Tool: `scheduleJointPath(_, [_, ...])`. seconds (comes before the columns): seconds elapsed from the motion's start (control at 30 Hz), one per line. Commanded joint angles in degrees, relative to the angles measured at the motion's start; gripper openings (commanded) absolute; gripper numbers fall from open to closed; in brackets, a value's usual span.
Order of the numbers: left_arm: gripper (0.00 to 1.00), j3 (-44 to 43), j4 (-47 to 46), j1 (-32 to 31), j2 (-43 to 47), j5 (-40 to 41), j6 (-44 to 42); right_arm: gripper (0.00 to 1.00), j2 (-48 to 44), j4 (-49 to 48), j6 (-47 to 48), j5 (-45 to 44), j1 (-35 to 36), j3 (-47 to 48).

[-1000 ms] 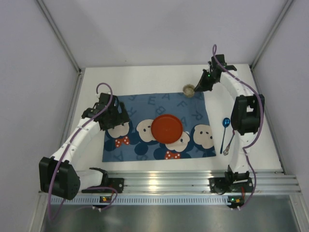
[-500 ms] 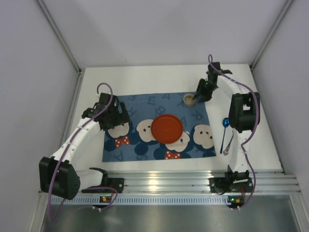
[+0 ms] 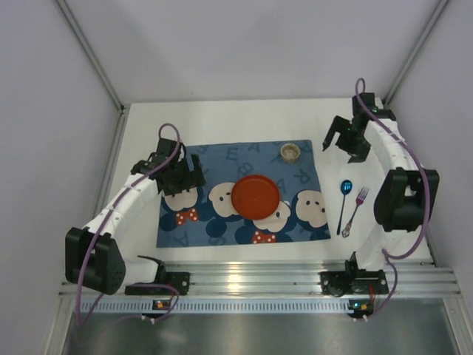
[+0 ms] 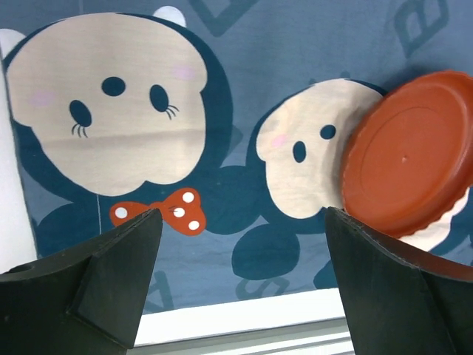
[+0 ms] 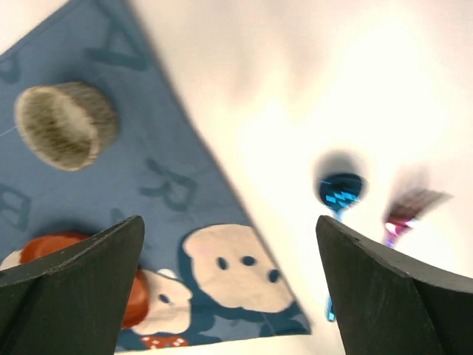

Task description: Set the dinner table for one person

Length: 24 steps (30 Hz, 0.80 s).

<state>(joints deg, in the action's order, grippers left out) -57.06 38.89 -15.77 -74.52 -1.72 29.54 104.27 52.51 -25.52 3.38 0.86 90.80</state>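
We log 1 white bench [image 3: 244,122], arms bolted at its near edge. On it:
- 1 blue cartoon placemat [image 3: 222,159], central, bearing 1 red plate [image 3: 256,196] and, nearer the far edge, 1 small cup [image 3: 289,152].
- 1 blue spoon [image 3: 343,209] and 1 fork [image 3: 355,213], side by side near the right edge.

Left claw [image 3: 194,174]: spread, empty, over the placemat. Right claw [image 3: 341,144]: spread, empty, toward the far right corner.

The dinner table [image 3: 222,122] lies flat, white, matte and rectangular.
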Motion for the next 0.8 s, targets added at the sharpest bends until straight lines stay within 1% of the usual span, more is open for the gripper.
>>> scheduleJointPath(0.0, [0.96, -2.27, -0.94, -0.23, 1.74, -4.08, -1.42, 1.0, -5.92, 5.49, 0.91, -9.52, -3.23, -7.54])
scheduleJointPath(0.07, [0.96, -1.57, -0.4, -0.23, 3.06, -5.57, -1.06, 1.0, -7.05, 7.08, 1.08, -11.62, -3.32, -10.11])
scheduleJointPath(0.1, [0.96, -1.04, -0.14, -0.31, 4.72, -6.28, -0.98, 0.98, -7.32, 6.99, 0.91, -11.99, -3.41, -12.91])
scheduleJointPath(0.2, [0.96, 0.98, 0.74, -0.31, 8.23, -6.89, -0.97, 0.79, -8.29, 6.55, 0.12, -12.96, -3.59, -16.96])
scheduleJointPath(0.23, [0.96, 1.51, 1.09, -0.31, 8.95, -7.16, -0.98, 0.71, -8.38, 6.2, -0.14, -13.04, -3.5, -17.59])
scheduleJointPath(0.33, [0.96, 3.53, 1.88, -0.23, 11.41, -7.95, -0.98, 0.58, -7.59, 5.33, -0.76, -12.69, -3.33, -19.08])
scheduleJointPath(0.5, [0.96, 5.2, 3.73, -0.31, 15.27, -8.04, -0.89, 0.5, -5.13, 3.3, -1.99, -13.39, -3.32, -20.75])
scheduleJointPath(0.53, [0.96, 5.2, 4.17, -0.31, 15.54, -8.04, -0.89, 0.45, -4.69, 2.26, -2.08, -13.31, -3.32, -21.19])
scheduleJointPath(0.57, [0.96, 5.12, 4.43, -0.31, 15.81, -7.78, -0.97, 0.43, -3.99, 1.64, -2.17, -13.57, -3.32, -21.46])
scheduleJointPath(0.63, [0.96, 4.85, 5.31, -0.23, 15.99, -7.6, -1.41, 0.4, -3.11, 0.06, -2.26, -13.31, -3.32, -22.42])
scheduleJointPath(0.77, [0.96, 3.71, 6.81, -0.23, 15.55, -6.55, -2.12, 0.36, -0.48, -2.41, -2.26, -12.34, -3.32, -23.65])
